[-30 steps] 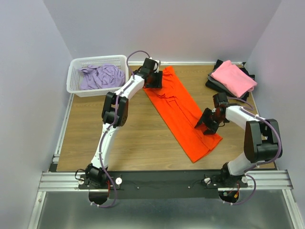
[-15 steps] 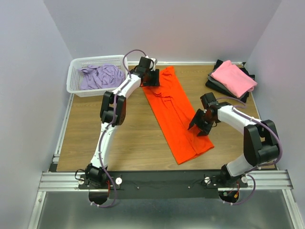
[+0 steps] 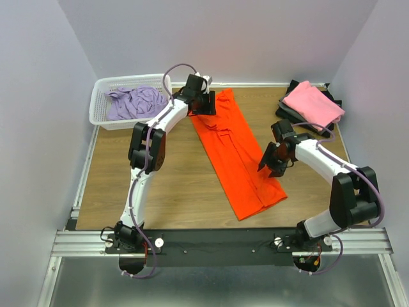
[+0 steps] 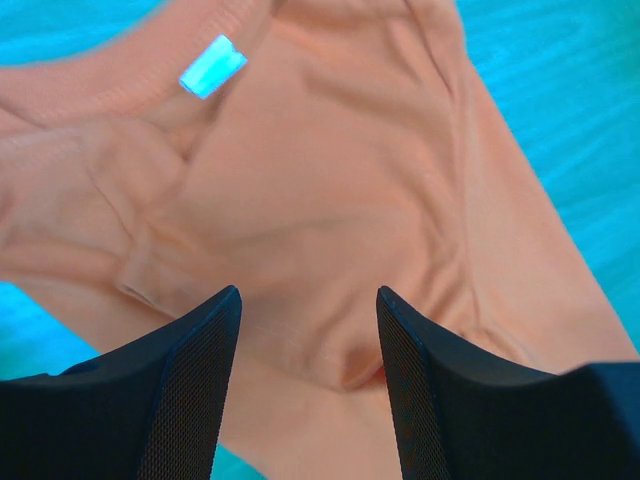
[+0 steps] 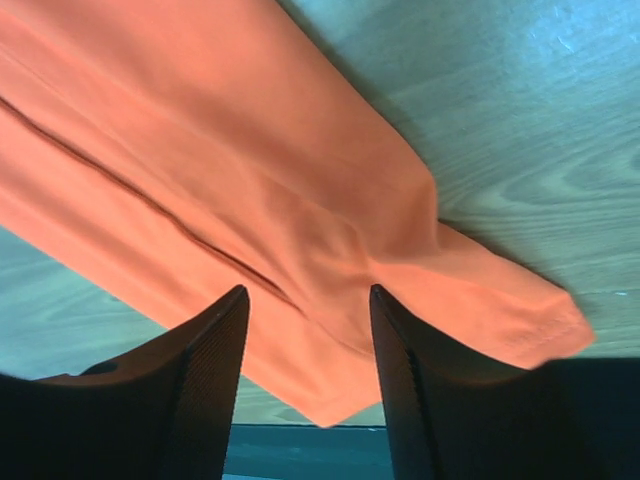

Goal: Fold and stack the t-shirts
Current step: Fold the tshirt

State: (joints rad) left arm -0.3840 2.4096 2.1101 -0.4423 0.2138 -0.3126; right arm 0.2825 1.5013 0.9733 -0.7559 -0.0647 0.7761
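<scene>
The bright orange t-shirt [image 3: 236,150] lies folded into a long strip, running diagonally from the far middle of the table to the near right. My left gripper [image 3: 203,102] is open over its collar end, where the left wrist view [image 4: 308,300] shows the orange cloth [image 4: 330,170] and a white neck label [image 4: 212,66]. My right gripper [image 3: 271,160] is open over the strip's right edge near the hem; the right wrist view [image 5: 307,295] shows the cloth [image 5: 250,150] just below it. The pink t-shirt [image 3: 313,105] lies folded on dark shirts [image 3: 289,114] at the far right.
A white lattice basket [image 3: 99,118] at the far left holds a crumpled lavender t-shirt [image 3: 135,102]. Bare wooden tabletop [image 3: 172,185] lies left of the orange strip. Grey walls close in the table on three sides.
The orange strip's near end has slid left and a little toward the arms, along with my right gripper. My right gripper then drew slightly back to the right. My left gripper rose slightly.
</scene>
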